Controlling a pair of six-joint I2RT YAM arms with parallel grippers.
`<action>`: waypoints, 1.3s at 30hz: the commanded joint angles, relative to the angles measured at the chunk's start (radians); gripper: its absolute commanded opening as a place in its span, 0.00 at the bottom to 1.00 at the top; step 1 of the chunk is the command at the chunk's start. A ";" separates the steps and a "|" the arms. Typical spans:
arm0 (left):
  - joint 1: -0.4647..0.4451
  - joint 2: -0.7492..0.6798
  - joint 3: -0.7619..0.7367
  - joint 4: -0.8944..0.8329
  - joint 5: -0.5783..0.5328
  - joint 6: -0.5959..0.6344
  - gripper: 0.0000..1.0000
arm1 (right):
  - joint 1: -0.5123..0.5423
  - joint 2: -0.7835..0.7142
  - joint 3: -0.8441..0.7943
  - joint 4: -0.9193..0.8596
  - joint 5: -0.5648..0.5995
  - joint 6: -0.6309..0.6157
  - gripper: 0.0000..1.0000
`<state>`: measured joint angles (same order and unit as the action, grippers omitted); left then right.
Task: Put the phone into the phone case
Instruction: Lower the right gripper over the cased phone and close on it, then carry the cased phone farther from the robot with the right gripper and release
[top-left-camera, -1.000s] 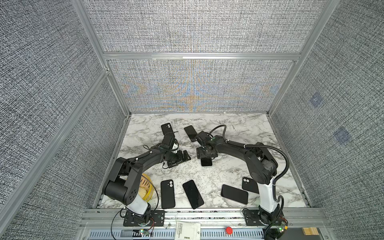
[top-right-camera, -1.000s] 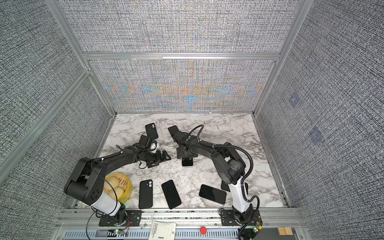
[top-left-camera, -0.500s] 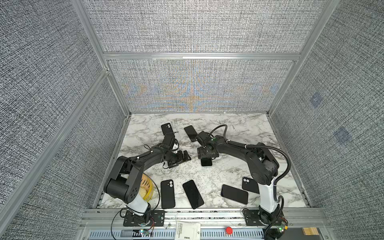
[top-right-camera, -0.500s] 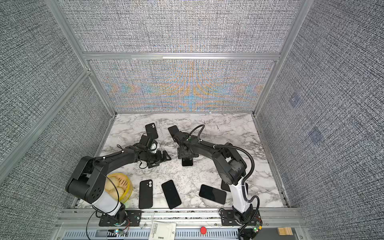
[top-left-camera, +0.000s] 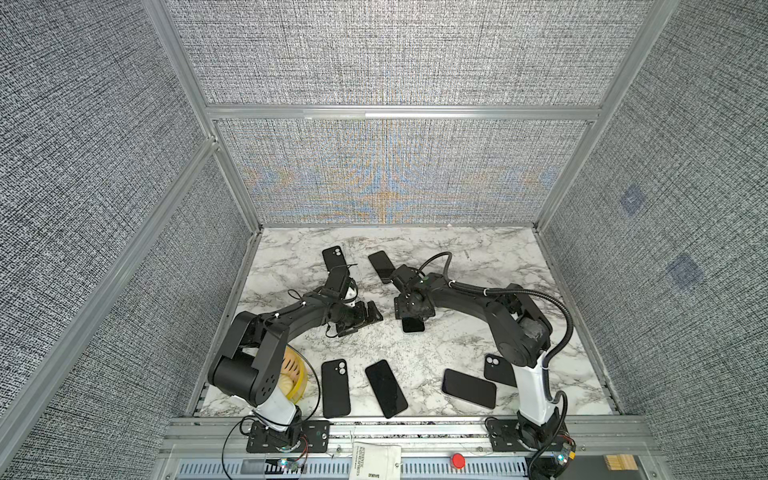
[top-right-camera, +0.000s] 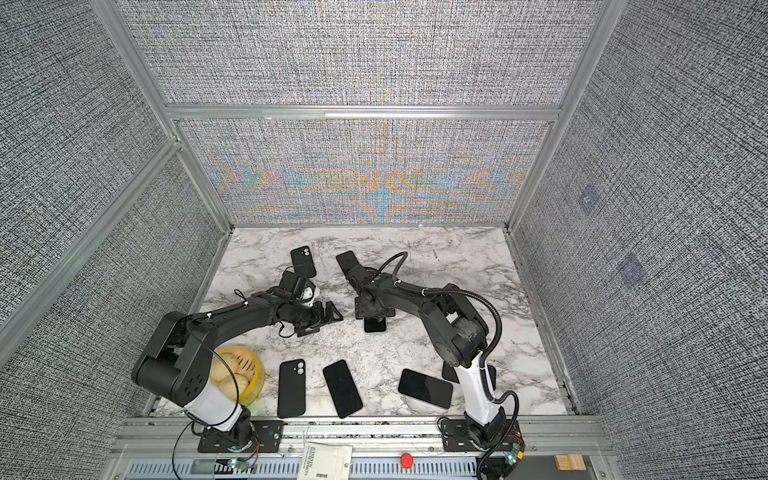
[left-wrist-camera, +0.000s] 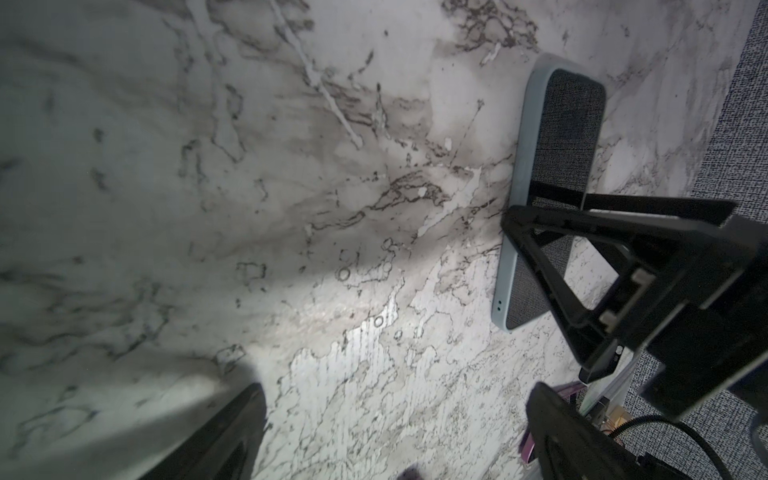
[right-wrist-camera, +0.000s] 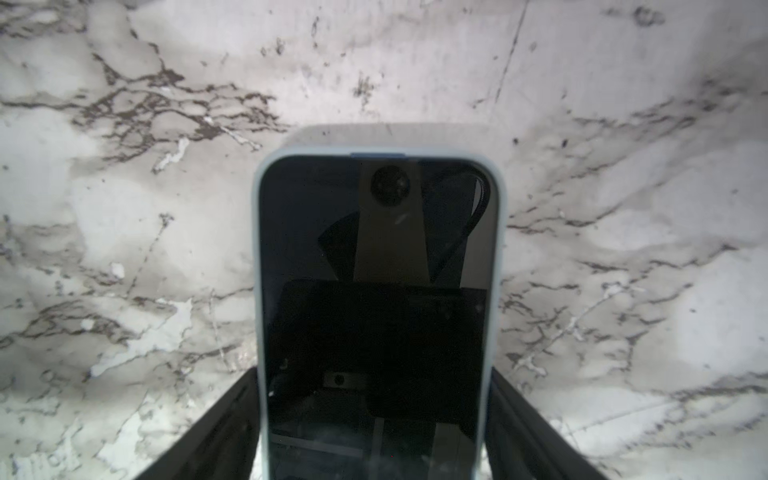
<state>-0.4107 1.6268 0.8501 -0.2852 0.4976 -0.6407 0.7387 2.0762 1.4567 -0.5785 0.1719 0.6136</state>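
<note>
The phone (right-wrist-camera: 376, 270) lies screen up on the marble, seated in a pale blue phone case (right-wrist-camera: 258, 249). My right gripper (right-wrist-camera: 374, 436) straddles it, with a finger against each long side of the case and no marble showing between. In both top views only the phone's near end (top-left-camera: 412, 325) (top-right-camera: 375, 325) sticks out from under the right gripper (top-left-camera: 411, 309) (top-right-camera: 372, 308). My left gripper (top-left-camera: 363, 320) (top-right-camera: 328, 318) (left-wrist-camera: 395, 440) stands wide open and empty, low over bare marble just left of the phone (left-wrist-camera: 552, 124).
Several black phones and cases lie about: a case (top-left-camera: 335, 388), a phone (top-left-camera: 385, 388), another phone (top-left-camera: 469, 388) and a case (top-left-camera: 498, 370) at the front, plus a case (top-left-camera: 336, 259) and a phone (top-left-camera: 382, 266) at the back. A yellow basket (top-left-camera: 305, 376) sits by the left arm's base.
The right gripper's fingers have drawn in a little against the phone's sides. Both arms stay almost where they were, and the left gripper stays open.
</note>
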 joint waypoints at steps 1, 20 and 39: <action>0.000 0.008 0.009 0.012 0.010 -0.001 0.99 | -0.008 0.007 -0.018 0.003 -0.025 0.018 0.73; 0.001 0.108 0.171 -0.026 0.042 -0.005 0.97 | -0.273 -0.061 0.121 -0.031 -0.005 -0.281 0.60; 0.000 0.292 0.409 -0.092 0.058 0.012 0.97 | -0.492 0.271 0.615 -0.164 -0.118 -0.457 0.58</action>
<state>-0.4099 1.9102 1.2510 -0.3668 0.5419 -0.6361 0.2550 2.3325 2.0380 -0.7139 0.0700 0.1726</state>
